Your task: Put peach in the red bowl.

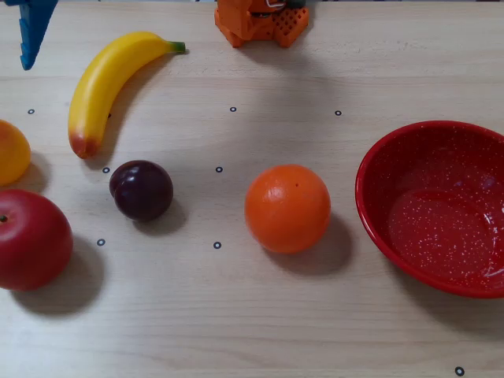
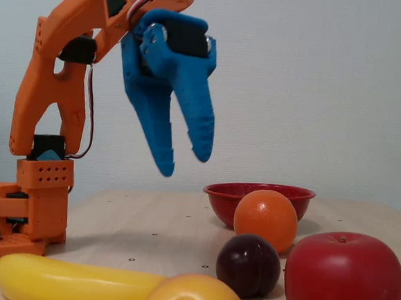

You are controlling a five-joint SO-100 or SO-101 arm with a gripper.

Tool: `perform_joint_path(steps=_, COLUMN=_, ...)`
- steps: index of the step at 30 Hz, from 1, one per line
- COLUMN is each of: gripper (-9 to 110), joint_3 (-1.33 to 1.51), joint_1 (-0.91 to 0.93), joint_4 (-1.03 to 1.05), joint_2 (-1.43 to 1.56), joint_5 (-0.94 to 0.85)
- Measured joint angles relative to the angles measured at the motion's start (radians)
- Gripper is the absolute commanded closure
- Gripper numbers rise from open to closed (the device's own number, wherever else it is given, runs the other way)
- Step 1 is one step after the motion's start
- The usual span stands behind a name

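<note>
At the far left edge of the top-down fixed view sits the peach (image 1: pixel 11 152), half cut off by the frame, resting on the table (image 1: pixel 236 315) just above the red apple (image 1: pixel 31 239) and well apart from the red bowl (image 1: pixel 429 201) on the right. In the low side view the peach (image 2: pixel 192 297) lies in the foreground, touching or just in front of the banana (image 2: pixel 72 279).

Above that left side hangs the blue gripper (image 2: pixel 183 161), high off the table, its 2 fingers parted with clear space between the tips and nothing held. Only 1 blue fingertip shows at the top-left corner of the top-down view.

Risks, as I judge them: the peach is crowded. Coming down on it, a finger could strike the banana (image 1: pixel 106 83) or the apple and roll the smooth, round peach away, perhaps off the visible table. A grasp set off-centre on so slick a fruit may squeeze it out of the jaws. The carry runs the whole width of the table, over the plum (image 1: pixel 142 189) and the orange (image 1: pixel 287 208), so a low path could knock either, and a weak hold could drop the peach short of the bowl. Mistaking the orange for the peach is also possible.

Count, left to right: 1 peach, 1 apple, 1 banana, 1 plum, 1 orange, 1 red bowl, empty.
</note>
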Motion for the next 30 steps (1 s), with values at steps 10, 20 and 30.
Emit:
perform_joint_path(steps=10, gripper=73, joint_3=0.000, joint_1=0.000, joint_4=-0.002, joint_2=-0.091, joint_5=0.221)
perform_joint_path(steps=20, gripper=61, joint_3=-0.017, joint_1=-0.002, joint_4=-0.003, joint_2=-0.164, joint_5=0.403)
perform_joint_path(steps=30, gripper=55, joint_3=-0.017, joint_1=-0.002, joint_4=-0.086, joint_2=-0.250, joint_5=0.422)
